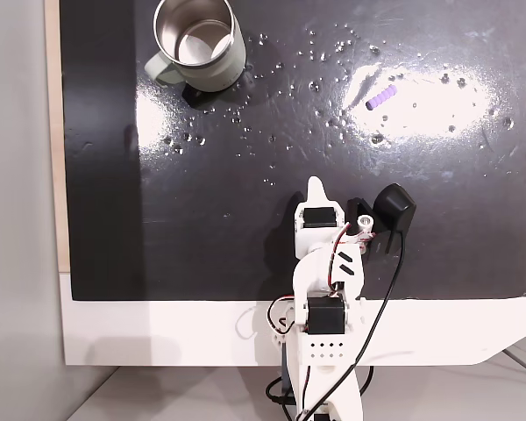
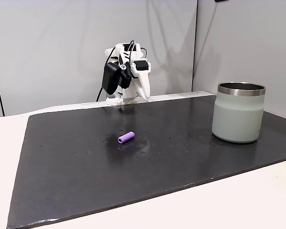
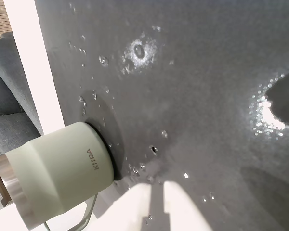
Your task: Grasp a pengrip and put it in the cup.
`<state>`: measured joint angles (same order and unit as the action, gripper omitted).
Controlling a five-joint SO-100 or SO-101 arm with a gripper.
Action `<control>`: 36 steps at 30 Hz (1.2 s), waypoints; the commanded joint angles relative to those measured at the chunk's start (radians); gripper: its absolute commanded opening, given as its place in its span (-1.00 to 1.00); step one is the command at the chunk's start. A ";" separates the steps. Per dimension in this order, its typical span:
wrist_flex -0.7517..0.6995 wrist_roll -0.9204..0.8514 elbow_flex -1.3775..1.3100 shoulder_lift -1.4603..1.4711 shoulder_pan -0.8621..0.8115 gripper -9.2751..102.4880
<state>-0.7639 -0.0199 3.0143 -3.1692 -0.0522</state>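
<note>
Cup stands upright at the top left of the black mat in a fixed view from above; its handle points lower left, and its steel interior shows only reflections, nothing inside. In the low fixed view the cup sits at the right of the mat, steel rim up. The wrist view shows the cup at lower left, lettered side facing the camera, base on the mat near the white border. Pengrip lies on its side on the mat at upper right in the top-down view, inside a bright glare patch, well apart from the cup; in the low view the pengrip rests near mat centre, between arm and camera. Water droplets are scattered across the upper mat. Arm is folded at the mat's near edge, well apart from both items. Gripper: tip points toward the mat centre; fingers appear closed together with nothing between them.
</note>
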 commanded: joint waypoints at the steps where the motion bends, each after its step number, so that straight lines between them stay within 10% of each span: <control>1: 0.023 -0.031 -0.009 -0.009 0.021 -0.84; 18: -0.034 -0.037 -0.067 -0.009 -0.037 -0.84; 36: -0.264 -0.206 -1.227 1.000 -0.186 -0.84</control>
<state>-0.9971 -0.1795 2.0126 -2.3255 -0.2194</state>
